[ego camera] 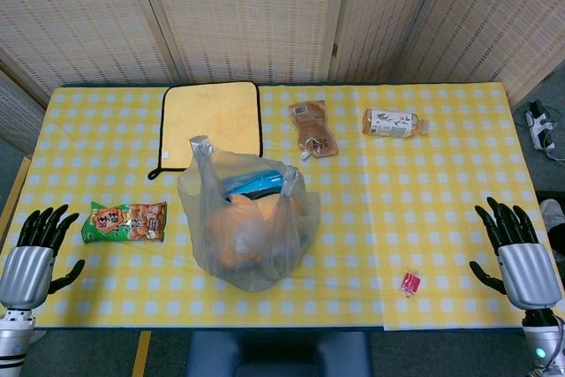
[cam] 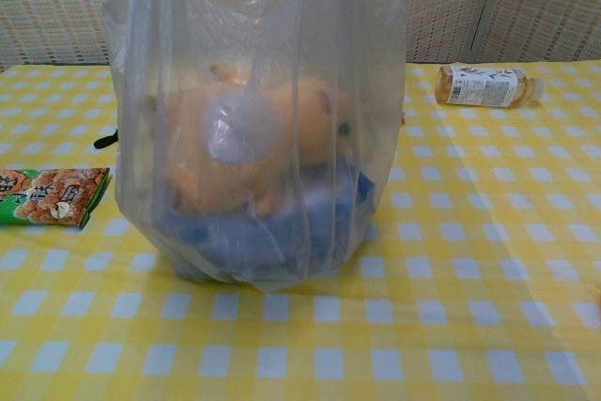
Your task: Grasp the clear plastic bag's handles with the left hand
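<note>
Bag [ego camera: 252,227] mid-surface, near edge, untouched; both hands idle at the corners.

Surface [ego camera: 441,200]: yellow check cloth. Clear plastic bag stands upright, long axis vertical, stuffed with orange and blue goods; likely soft, slippery film, bulky but light. Handles [ego camera: 201,149] rise as two limp loops, far-left and right; best gathered there. Left hand [ego camera: 33,258] well apart at near left, fingers spread, empty. Right hand [ego camera: 521,253] likewise, near right.
</note>
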You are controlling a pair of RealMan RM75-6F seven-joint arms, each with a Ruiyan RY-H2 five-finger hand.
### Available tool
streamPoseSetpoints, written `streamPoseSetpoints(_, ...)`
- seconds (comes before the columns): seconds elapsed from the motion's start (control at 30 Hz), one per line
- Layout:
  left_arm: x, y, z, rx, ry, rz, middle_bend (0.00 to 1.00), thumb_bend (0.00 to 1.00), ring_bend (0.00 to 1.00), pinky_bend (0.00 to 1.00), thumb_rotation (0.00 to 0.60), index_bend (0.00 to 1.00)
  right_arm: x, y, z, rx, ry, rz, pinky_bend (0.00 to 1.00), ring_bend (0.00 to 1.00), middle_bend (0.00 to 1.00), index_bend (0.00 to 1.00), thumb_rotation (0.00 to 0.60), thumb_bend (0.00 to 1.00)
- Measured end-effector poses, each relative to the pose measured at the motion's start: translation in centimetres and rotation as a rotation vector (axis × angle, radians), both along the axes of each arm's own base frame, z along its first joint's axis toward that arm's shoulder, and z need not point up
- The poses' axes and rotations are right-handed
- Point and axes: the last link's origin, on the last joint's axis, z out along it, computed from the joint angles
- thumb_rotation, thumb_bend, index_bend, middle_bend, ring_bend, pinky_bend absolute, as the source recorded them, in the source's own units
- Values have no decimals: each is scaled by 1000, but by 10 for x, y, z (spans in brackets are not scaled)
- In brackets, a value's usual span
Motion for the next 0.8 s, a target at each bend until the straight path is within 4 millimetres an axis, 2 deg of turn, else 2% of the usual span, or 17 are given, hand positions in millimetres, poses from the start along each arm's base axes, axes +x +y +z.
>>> streamPoseSetpoints(0.27, 4, 2, -3, -55, -103, -5, 85, 320, 60, 93, 600, 148, -1, 11, 10, -29, -18, 1, 0, 0, 0, 0, 600, 261)
streamPoseSetpoints(0.37, 8, 5, -5, -101, -222, -12, 85, 319, 50, 132, 600, 134, -2, 17, 17, -66, -36, 1, 0, 0, 0, 0, 600, 261)
streamPoseSetpoints(0.53, 26, 14, 0, -261, -463, -26, 85, 319, 31, 154, 600, 85, -4, 22, 20, -82, -14, -4, 0, 0, 0, 0, 600, 261)
streamPoseSetpoints(0.8, 58, 27, 23, -537, -869, -16, 63, 281, 0, 107, 600, 53, -4, 31, 19, -19, -47, 33, 0, 0, 0, 0, 600, 261)
